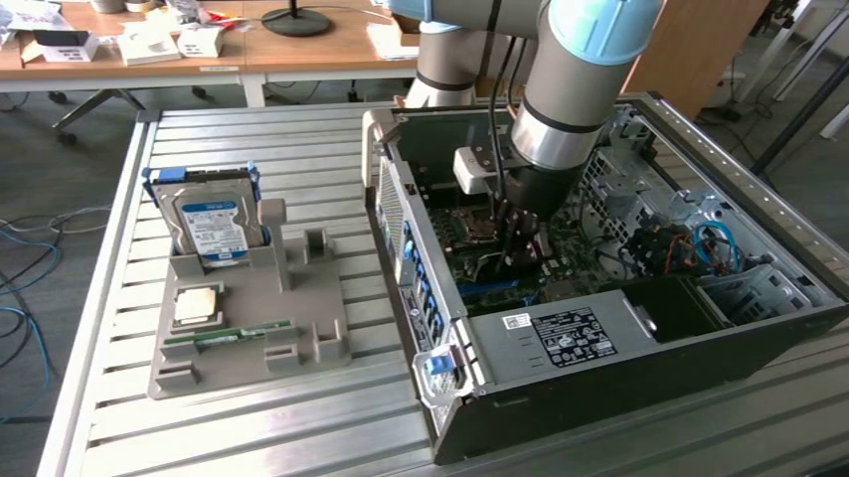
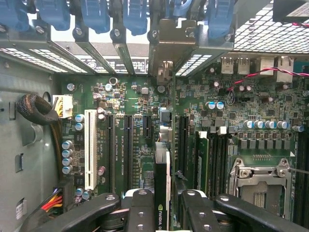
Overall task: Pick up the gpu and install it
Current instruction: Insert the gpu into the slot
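My gripper [image 1: 524,241] reaches down inside the open computer case [image 1: 438,397], just above the green motherboard [image 1: 494,288]. In the wrist view the gripper [image 2: 164,205] is shut on the gpu [image 2: 162,181], which shows edge-on between the black fingers [image 2: 137,212] with a green logo on its cooler. Its silver end bracket [image 2: 171,48] stands against the case's rear slot openings. The card sits between two long black expansion slots [image 2: 128,150], close over the board. I cannot tell whether its edge is in a slot.
On the slatted table, a grey holder [image 1: 312,343] carries a hard drive [image 1: 213,224], a processor chip [image 1: 199,303] and a memory stick [image 1: 246,333]. Inside the case are the power supply [image 1: 571,333], blue slot clips [image 2: 135,14], a cable bundle [image 2: 36,108] and the processor socket [image 2: 260,183].
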### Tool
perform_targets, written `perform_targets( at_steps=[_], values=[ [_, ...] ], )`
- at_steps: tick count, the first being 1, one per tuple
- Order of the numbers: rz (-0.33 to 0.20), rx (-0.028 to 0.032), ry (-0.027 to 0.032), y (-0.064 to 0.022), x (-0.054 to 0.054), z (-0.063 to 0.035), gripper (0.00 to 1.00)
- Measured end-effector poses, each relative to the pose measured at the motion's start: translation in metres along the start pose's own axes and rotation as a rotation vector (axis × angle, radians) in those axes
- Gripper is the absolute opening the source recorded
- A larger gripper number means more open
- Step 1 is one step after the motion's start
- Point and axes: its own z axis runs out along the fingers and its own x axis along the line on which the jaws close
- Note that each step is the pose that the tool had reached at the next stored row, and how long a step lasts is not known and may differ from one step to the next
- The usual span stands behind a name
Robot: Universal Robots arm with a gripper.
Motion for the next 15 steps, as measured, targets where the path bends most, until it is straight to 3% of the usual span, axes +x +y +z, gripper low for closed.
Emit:
perform_targets(
  at_steps=[5, 8, 11, 14, 15],
  values=[
    [0.000, 0.0000, -0.0001, 0.0000, 0.000, 0.0000, 0.28],
    [0.000, 0.0000, 0.0000, 0.0000, 0.000, 0.0000, 0.40],
    [0.000, 0.0000, 0.0000, 0.0000, 0.000, -0.0031, 0.40],
    [0.000, 0.0000, -0.0001, 0.0001, 0.000, -0.0118, 0.40],
    [0.000, 0.0000, 0.0001, 0.0002, -0.001, -0.0307, 0.40]
  ],
)
